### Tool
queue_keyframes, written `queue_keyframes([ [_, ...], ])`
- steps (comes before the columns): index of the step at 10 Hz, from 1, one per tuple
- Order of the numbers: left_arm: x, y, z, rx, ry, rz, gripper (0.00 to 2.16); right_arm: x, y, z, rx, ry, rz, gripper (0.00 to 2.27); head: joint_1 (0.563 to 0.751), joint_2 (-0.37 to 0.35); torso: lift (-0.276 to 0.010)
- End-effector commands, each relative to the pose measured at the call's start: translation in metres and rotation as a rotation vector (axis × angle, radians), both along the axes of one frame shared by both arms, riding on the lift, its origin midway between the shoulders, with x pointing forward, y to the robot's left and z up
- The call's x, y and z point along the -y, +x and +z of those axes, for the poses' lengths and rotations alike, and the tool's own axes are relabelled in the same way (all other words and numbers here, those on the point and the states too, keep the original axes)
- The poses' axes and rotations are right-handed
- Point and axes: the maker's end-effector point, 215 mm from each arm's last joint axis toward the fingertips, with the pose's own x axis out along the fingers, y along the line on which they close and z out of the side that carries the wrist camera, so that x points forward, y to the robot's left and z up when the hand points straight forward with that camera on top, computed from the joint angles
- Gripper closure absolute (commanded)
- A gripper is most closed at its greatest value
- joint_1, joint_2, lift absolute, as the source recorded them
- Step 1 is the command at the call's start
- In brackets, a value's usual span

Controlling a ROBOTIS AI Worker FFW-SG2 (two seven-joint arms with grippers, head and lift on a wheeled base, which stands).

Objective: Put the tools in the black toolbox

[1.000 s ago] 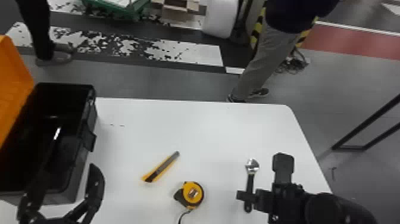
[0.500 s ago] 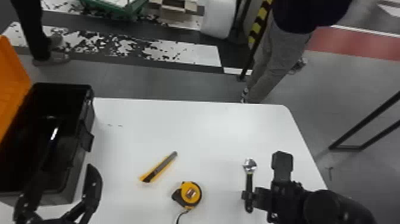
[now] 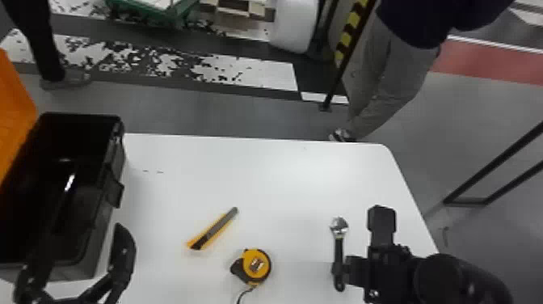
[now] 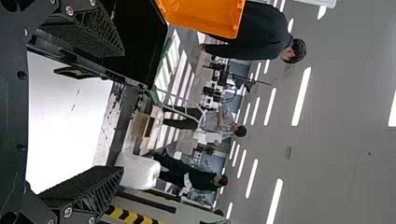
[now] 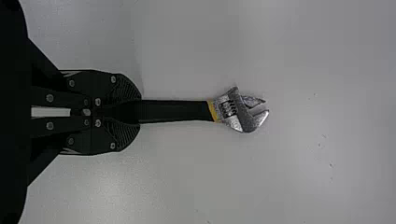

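"Where do we find the adjustable wrench [image 3: 338,244]?"

"In the grasp of our right gripper [image 3: 340,268], at the right of the white table [image 3: 262,178]. The two fingers [image 5: 125,91] pinch the black handle from either side, near its end, and a short stub of it pokes out behind them, toward us."

"And the metal head?"

"Beyond the fingertips, pointing away from us. In the right wrist view we see a yellow band where the handle meets the head, and a small gap between the wrench's jaws. Whether the wrench touches the tabletop, we cannot tell."

"What about our left gripper [image 3: 83,246]?"

"Its fingers are spread wide with nothing between them. We have it at the near end of the black toolbox [image 3: 118,141], one finger overlapping the box in the head view, well apart from the wrench."

"Is the box open?"

"Yes, the orange lid [image 3: 14,109] is swung back to the left. Something bright glints inside, but we can't make out what it is."

"Which tools lie between box and wrench?"

"Our yellow utility knife [image 3: 213,229], set slantwise, and, nearer to us, the yellow-and-black tape measure [image 3: 256,264] with its dark cord [image 3: 242,294]. Both lie on the table."
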Motion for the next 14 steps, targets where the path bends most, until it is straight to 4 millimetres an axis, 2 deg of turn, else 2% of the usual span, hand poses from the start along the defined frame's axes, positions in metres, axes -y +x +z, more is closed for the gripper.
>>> queue_keyframes([
  [1, -0.001, 0.0, 0.0, -0.001, -0.001, 0.003, 0.13, 0.001, -0.002, 0.001, -0.001, -0.003, 0.001, 2.25, 0.695, -0.219, -0.039],
  [5, 0.0, 0.0, 0.001, 0.002, -0.002, 0.001, 0.13, 0.007, 0.004, 0.024, 0.053, -0.026, 0.006, 2.25, 0.695, -0.227, -0.039],
  [9, 0.002, 0.0, 0.004, 0.007, -0.003, -0.008, 0.13, 0.009, 0.012, 0.058, 0.134, -0.069, 0.028, 2.25, 0.695, -0.235, -0.039],
  [11, 0.004, 0.001, 0.011, 0.02, -0.005, -0.018, 0.13, 0.007, 0.039, 0.087, 0.302, -0.169, 0.046, 2.25, 0.695, -0.236, -0.039],
  [14, 0.013, 0.006, 0.027, 0.055, -0.007, -0.074, 0.13, -0.018, 0.064, 0.116, 0.483, -0.176, 0.1, 2.25, 0.695, -0.206, -0.039],
])
